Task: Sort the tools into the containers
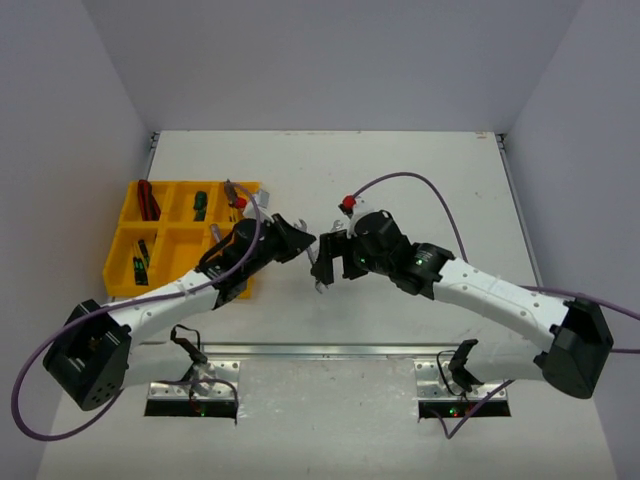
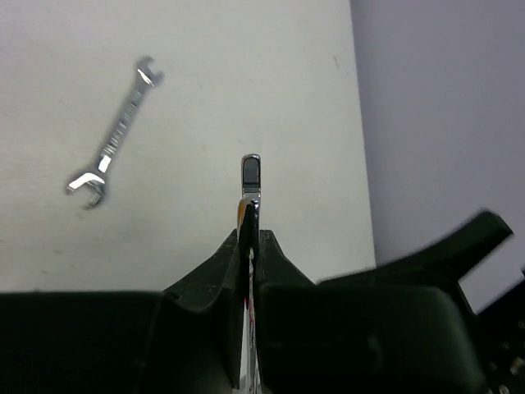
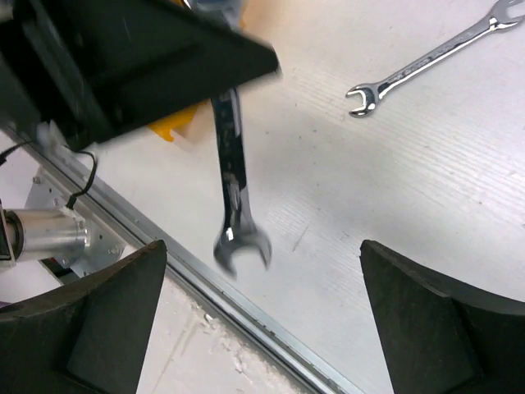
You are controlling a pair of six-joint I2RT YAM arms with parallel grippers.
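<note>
The white worktop carries the yellow organizer tray at its left side. The right tool stands fully open and holds nothing. The left tool is clamped on a silver wrench, which hangs above the worktop, right of the tray. A second wrench lies flat nearby.
</note>
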